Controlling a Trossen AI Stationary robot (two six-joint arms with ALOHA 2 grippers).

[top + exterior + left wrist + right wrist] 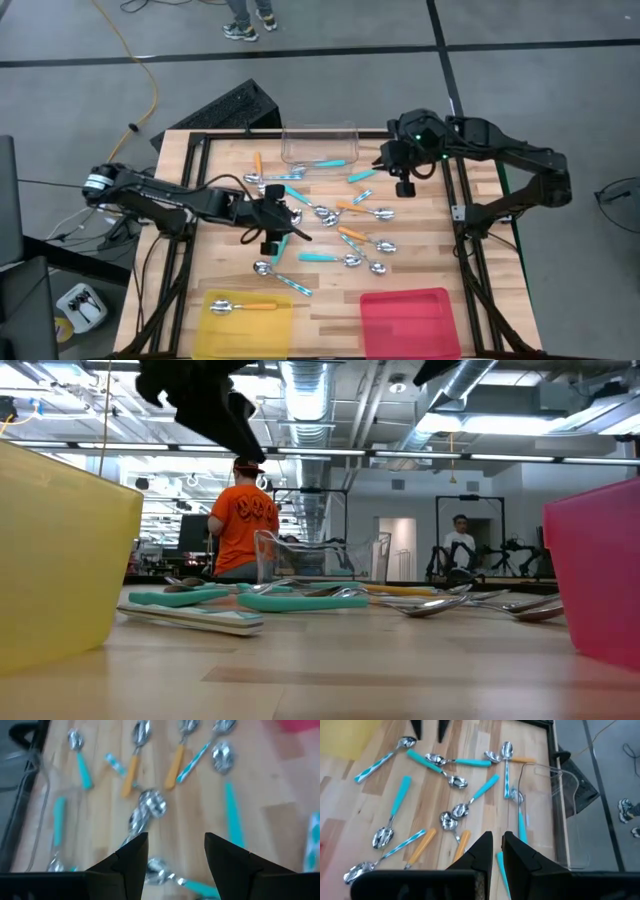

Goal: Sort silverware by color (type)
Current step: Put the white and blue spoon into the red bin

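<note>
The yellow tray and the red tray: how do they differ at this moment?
The yellow tray holds one orange-handled spoon; the red tray holds nothing. The yellow tray lies on the left arm's side, the red tray on the right arm's. Both have raised sides and sit at the table's near edge.

A grey concrete floor with dark seams lies beyond the pale wooden table; a yellow cable snakes across it at upper left. Overhead, silver ducts and strip lights cross the ceiling. A person in an orange shirt stands centre-left, back turned.
</note>
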